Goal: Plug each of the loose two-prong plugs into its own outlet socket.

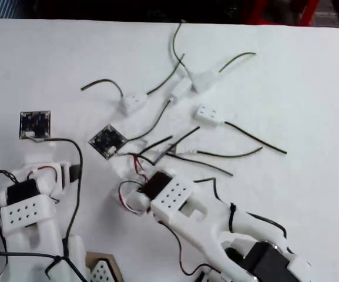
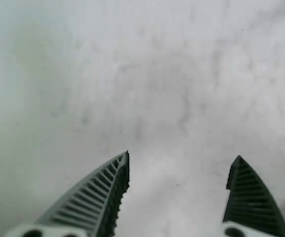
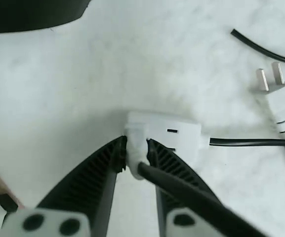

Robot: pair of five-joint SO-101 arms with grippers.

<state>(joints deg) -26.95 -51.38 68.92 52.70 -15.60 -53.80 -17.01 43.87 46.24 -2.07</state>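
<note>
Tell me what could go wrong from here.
The right gripper pinches a plug against a socket that nothing steadies; the left gripper is open over bare table, so a push may just slide the socket. The plug's black cord lies across the gripper and could snag.

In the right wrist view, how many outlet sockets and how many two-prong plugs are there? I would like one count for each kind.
Outlet socket: 1
Two-prong plugs: 2, the loose plug and the held plug in the right gripper
Total: 3
</note>
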